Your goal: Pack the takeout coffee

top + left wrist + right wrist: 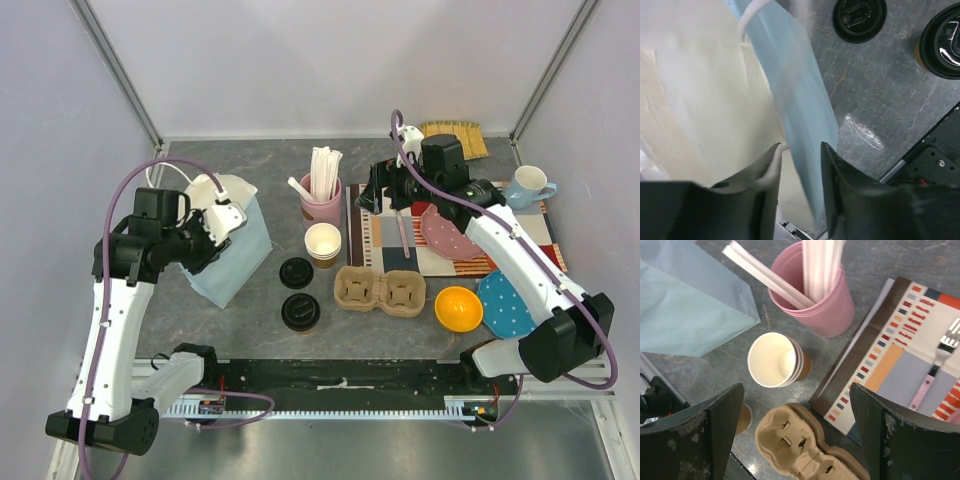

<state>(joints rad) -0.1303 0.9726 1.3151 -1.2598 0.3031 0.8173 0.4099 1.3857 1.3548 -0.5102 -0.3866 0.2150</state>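
The takeout coffee [300,312], a brown paper cup with a black sip lid, stands on the table near the front middle; it also shows in the left wrist view [945,42]. A loose black lid [296,272] lies just behind it. A lidless paper cup stack [323,243] stands further back. A light blue paper bag [235,245] lies at the left. My left gripper [222,222] is partly open, with the bag's blue wall [800,100] between its fingers. My right gripper [383,192] is open and empty, hovering above the left edge of the patterned placemat.
A pink cup of straws [322,195] stands behind the cup stack. A patterned placemat [400,235] carries a fork [940,355] and a pink plate [450,232]. An orange bowl [459,308], a blue dotted plate [505,300] and a blue mug [527,187] are at the right.
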